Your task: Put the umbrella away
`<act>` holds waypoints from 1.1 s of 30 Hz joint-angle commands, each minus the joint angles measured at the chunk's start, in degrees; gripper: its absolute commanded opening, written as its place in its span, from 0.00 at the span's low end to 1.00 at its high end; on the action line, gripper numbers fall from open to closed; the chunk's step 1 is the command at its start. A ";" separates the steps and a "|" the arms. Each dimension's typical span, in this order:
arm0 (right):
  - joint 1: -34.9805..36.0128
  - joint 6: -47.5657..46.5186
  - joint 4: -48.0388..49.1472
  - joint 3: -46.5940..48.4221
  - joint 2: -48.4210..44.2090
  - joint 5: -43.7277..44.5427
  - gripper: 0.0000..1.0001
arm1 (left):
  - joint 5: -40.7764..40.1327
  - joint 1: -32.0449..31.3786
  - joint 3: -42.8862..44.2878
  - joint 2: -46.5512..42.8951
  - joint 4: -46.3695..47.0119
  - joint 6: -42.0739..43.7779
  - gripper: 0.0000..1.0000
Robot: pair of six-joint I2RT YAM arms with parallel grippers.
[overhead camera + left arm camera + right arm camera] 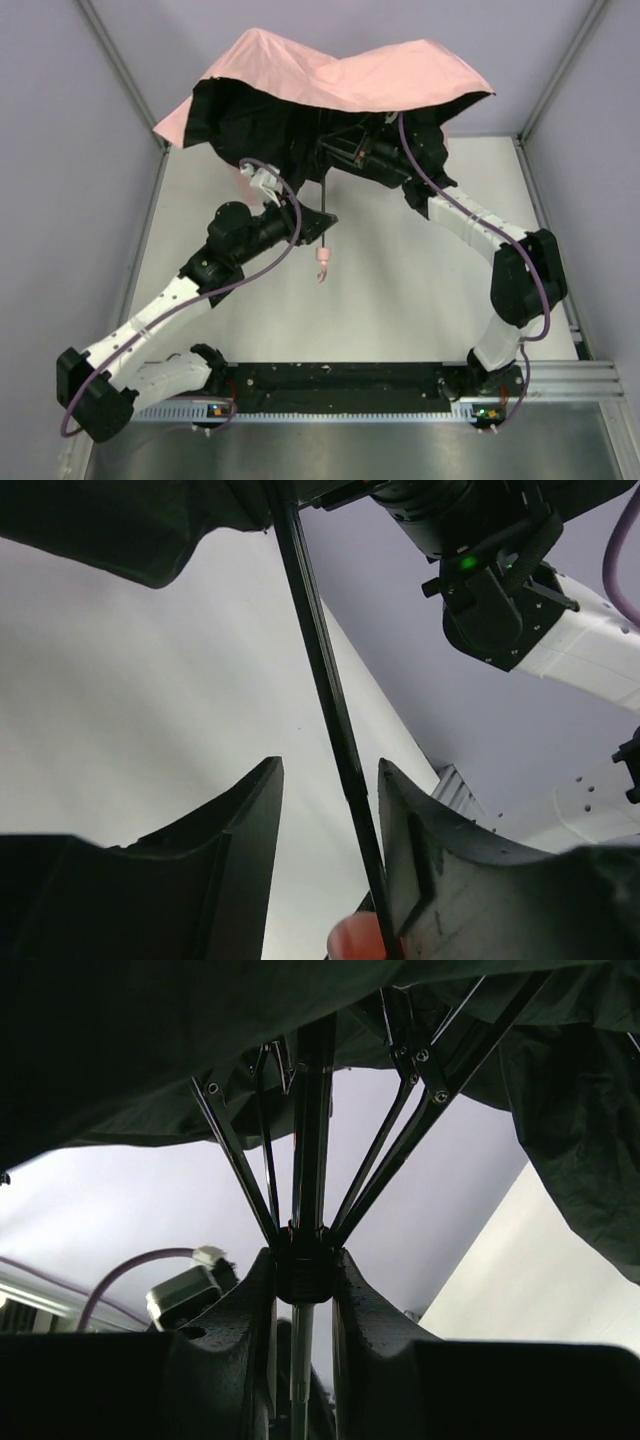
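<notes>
- The umbrella (320, 70) hangs over the far half of the table (420, 300). Its pink canopy is spread and sagging, and its black shaft (318, 660) points down toward the arm bases, with the pink handle (322, 262) at the low end.
- My right gripper (303, 1256) is under the canopy, fingers pinched on the runner (303, 1275) where the ribs (385, 1160) meet. That looks to be my only firm hold.
- My left gripper (328, 770) has its fingers spread around the shaft just above the handle. In the wrist view the shaft lies against or just beside the right-side finger and clear of the other, so nothing is clamped.
- Risk: if I pull the runner down while the left fingers are spread, the shaft is unbraced. The whole umbrella would likely travel along instead of folding.
- Risk: closing the left fingers on the off-centre shaft could push it sideways or let it slip out of the gap.
- Risk: the runner is a small thing to hold. A skewed pull could twist it out of the right fingers and drop the canopy onto both arms.
- Risk: loose fabric drapes near the right wrist and could snag there or cover that camera.
</notes>
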 commanded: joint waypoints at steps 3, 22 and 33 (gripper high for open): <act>1.27 0.52 5.11 3.48 -1.90 3.69 0.00 | 0.83 -0.01 4.86 3.94 1.04 2.91 0.02; 7.52 0.96 0.53 -9.19 -6.57 13.72 0.00 | -0.52 5.35 13.57 10.27 2.18 2.75 0.06; -3.64 -1.86 4.75 0.41 1.17 -0.34 0.00 | 3.01 5.44 0.73 -11.52 -15.38 6.44 0.54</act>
